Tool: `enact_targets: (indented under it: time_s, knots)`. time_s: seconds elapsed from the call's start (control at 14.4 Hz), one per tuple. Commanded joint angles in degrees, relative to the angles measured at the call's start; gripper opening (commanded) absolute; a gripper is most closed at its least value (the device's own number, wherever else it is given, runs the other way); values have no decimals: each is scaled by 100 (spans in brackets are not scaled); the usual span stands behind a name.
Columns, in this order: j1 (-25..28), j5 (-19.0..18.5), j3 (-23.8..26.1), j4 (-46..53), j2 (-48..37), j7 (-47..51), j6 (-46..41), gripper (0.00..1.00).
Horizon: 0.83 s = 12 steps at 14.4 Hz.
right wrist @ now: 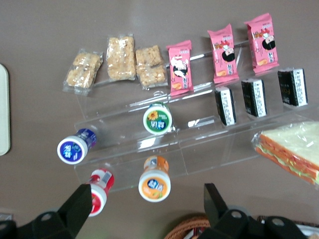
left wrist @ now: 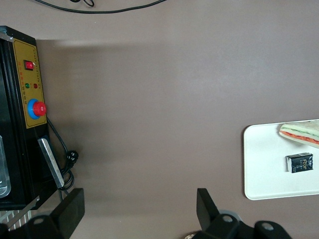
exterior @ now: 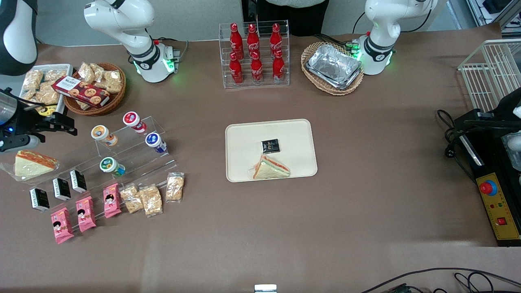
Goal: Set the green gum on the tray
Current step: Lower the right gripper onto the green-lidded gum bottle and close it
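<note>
Right claw [right wrist: 144, 206] — fingers spread, aloft, empty

You're looking at a lab mock-up of a snack shop: a brown-covered surface [exterior: 366, 211] with a clear acrylic stepped display [exterior: 134, 150], a clear rack of red cola bottles [exterior: 254, 53], and a black control box with a red emergency button [exterior: 492, 195].

A brown tablecloth [exterior: 366, 211] covers the whole tabletop, smooth and evenly lit, with soft pale reflections near the edge closest to the front camera. Black cables [exterior: 447, 278] trail along that edge at the parked arm's corner. A pale floor lies beyond the table's farthest edge.
</note>
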<state>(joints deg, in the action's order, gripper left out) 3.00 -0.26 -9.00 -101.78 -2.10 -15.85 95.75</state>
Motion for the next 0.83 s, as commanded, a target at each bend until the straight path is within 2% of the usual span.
enact_targets:
  time_s: [0.0,0.42,0.76]
  knots:
    - [34,52,3,-692,-62,-59,794,100]
    - [34,61,29,-1914,306,-59,2604,100]
    - [34,61,38,-2021,728,-41,2993,100]
